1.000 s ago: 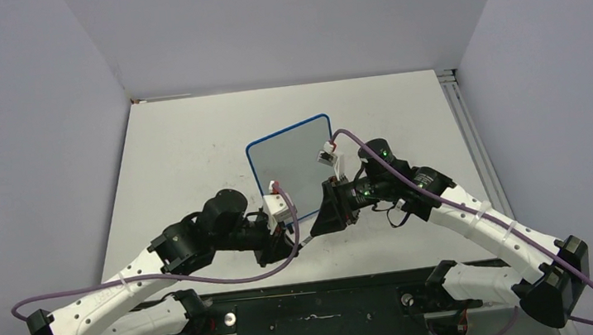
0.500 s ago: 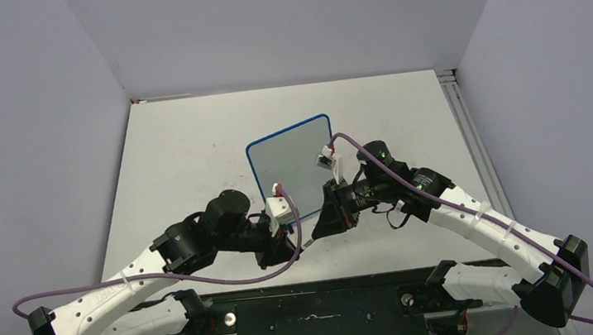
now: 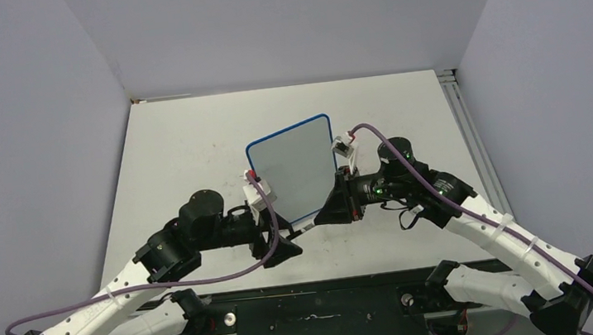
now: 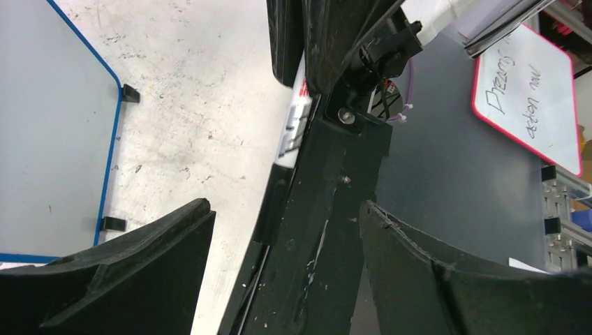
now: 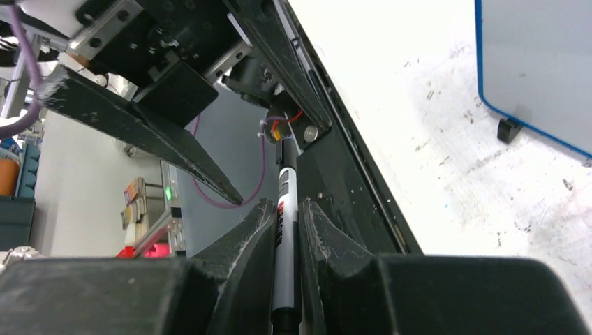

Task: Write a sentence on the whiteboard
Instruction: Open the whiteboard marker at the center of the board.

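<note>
The whiteboard sits mid-surface, where it was a second ago. Just off its near edge, the right gripper is now clamped on a marker. The left gripper, closed a second ago, has spread apart and risen a little by the board's near corner.

The whiteboard had its two near corners hidden behind the left arm and the right arm in the top view. Each wrist view cut it off at an edge. The marker had print too blurry to read (its tip was hidden too).
</note>
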